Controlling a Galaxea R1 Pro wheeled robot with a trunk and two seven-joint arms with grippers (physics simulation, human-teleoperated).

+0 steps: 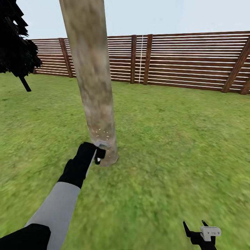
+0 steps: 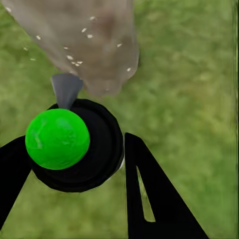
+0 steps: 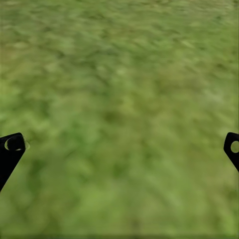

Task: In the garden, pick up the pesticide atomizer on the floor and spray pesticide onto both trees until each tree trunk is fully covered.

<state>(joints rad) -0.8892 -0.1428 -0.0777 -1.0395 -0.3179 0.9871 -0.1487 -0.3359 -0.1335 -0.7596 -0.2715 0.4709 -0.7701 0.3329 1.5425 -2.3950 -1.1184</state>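
Observation:
A thick beige-brown tree trunk (image 1: 93, 80) rises from the grass floor (image 1: 166, 139) in the head view. My left gripper (image 1: 98, 152) is at the trunk's base, shut on the pesticide atomizer (image 2: 74, 144), a dark bottle with a bright green dot on top and its grey nozzle aimed at the trunk (image 2: 84, 40). White pesticide specks (image 2: 74, 55) dot the bark near the nozzle, and a faint ring of specks (image 1: 99, 133) shows low on the trunk. My right gripper (image 1: 196, 231) hangs open low at the right over bare grass.
A brown slatted wooden fence (image 1: 180, 59) runs across the back of the lawn. A dark blocky leaf mass (image 1: 15, 45) with a thin dark stem stands at the far left. Grass spreads to the right of the trunk.

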